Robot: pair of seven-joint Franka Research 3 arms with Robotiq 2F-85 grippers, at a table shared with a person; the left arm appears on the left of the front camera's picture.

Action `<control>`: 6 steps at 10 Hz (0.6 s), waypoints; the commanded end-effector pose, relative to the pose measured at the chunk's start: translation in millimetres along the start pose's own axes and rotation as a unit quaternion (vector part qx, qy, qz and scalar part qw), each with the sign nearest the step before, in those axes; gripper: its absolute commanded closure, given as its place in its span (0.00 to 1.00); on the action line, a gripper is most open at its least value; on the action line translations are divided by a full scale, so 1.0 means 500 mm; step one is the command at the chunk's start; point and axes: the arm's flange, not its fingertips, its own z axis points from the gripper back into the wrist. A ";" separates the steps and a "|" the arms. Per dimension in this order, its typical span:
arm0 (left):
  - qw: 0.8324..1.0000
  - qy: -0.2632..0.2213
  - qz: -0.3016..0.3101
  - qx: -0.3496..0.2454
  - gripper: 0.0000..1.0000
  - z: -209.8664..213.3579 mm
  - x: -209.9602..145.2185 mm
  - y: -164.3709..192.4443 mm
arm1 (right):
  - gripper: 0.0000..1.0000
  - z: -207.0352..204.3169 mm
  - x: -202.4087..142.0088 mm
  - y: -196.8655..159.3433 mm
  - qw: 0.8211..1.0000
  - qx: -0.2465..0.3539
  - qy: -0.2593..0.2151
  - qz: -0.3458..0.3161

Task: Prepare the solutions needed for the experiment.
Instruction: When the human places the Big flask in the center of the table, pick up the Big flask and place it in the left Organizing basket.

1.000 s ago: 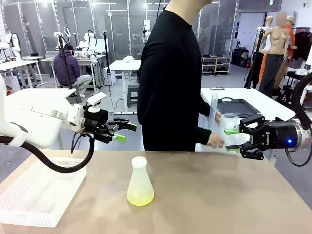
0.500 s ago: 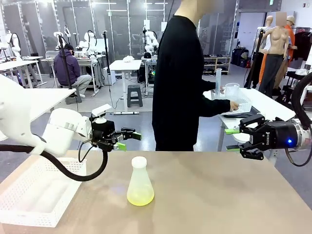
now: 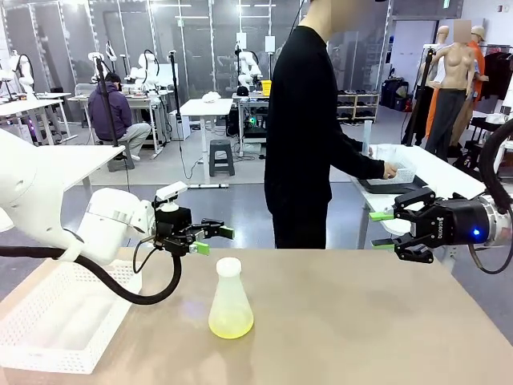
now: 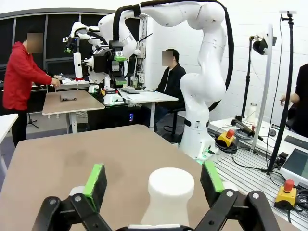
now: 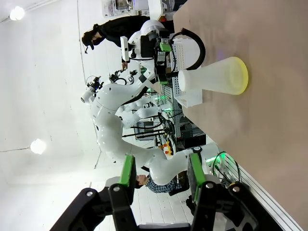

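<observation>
A conical flask [image 3: 231, 301] with a white cap [image 3: 228, 267] stands mid-table, a shallow layer of pale yellow-green solution [image 3: 231, 325] in its bottom. My left gripper [image 3: 210, 239] hovers open just up and left of the cap, not touching it. In the left wrist view the cap [image 4: 171, 187] sits ahead between the spread green pads [image 4: 95, 180]. At the table's right edge my right gripper [image 3: 382, 230] is open and holds nothing. The right wrist view shows the flask [image 5: 216, 77] lying sideways in the picture, far beyond my right gripper [image 5: 161, 171].
A white perforated basket [image 3: 56, 321] sits on the table's left side. The person [image 3: 309, 120] stands behind the far edge, turned to a side table [image 3: 449, 172], one hand [image 3: 390, 170] on a white basket there.
My left gripper has come down and to the right, closer to the flask's cap. The person has stepped right and now has a hand on a white basket on the side table. My right arm is still.
</observation>
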 end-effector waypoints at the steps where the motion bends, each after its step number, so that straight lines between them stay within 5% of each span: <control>1: 1.000 -0.001 -0.008 -0.001 0.00 -0.004 0.006 -0.001 | 0.44 0.000 0.000 0.003 1.000 -0.001 -0.005 0.003; 6: 0.998 0.017 -0.057 -0.005 0.00 -0.019 -0.065 0.040 | 0.44 0.000 0.000 0.003 1.000 -0.001 -0.005 0.003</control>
